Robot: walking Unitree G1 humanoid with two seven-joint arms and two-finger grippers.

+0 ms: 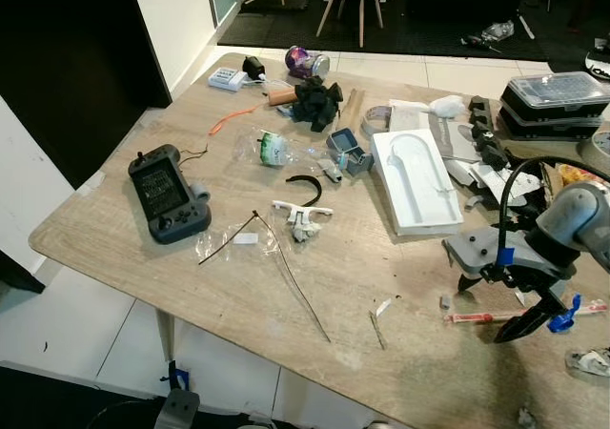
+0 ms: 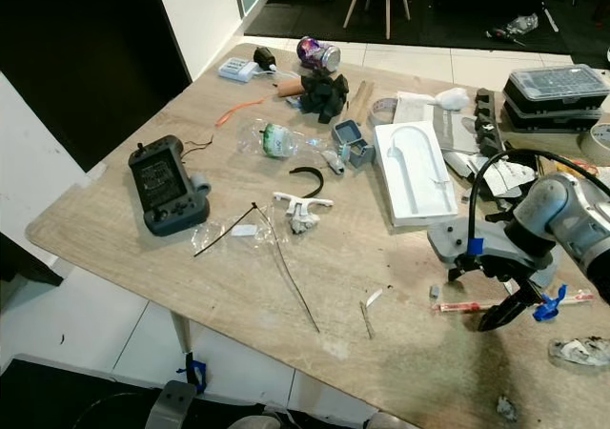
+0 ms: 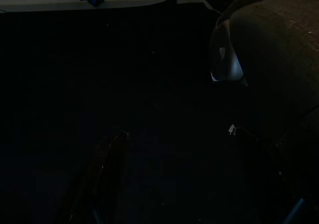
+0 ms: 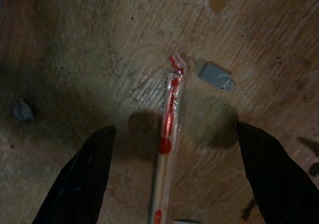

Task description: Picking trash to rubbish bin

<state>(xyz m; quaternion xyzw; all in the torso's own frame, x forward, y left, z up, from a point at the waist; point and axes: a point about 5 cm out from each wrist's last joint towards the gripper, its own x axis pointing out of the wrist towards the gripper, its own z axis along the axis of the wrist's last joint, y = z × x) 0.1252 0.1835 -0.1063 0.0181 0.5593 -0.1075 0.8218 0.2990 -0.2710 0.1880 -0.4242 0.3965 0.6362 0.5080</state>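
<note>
The right gripper [image 4: 172, 176] hovers wide open directly over the red-printed chopstick wrapper [image 4: 168, 149], whose long axis runs between the fingers, crosswise to their closing line.

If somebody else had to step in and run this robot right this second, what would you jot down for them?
Right gripper: open, hovering low over the table at its right side, fingers straddling the wrapped chopsticks in their red-and-clear sleeve. Nothing gripped yet.
Left gripper: arm hangs idle below the table edge; its wrist view is very dark.
Other likely trash on the table: crushed plastic bottle, purple can at the far edge, small grey scrap beside the chopsticks.
Done: nothing visibly collected.
Left: probably close on the chopsticks, lift, find a bin, then return for the rest.
</note>
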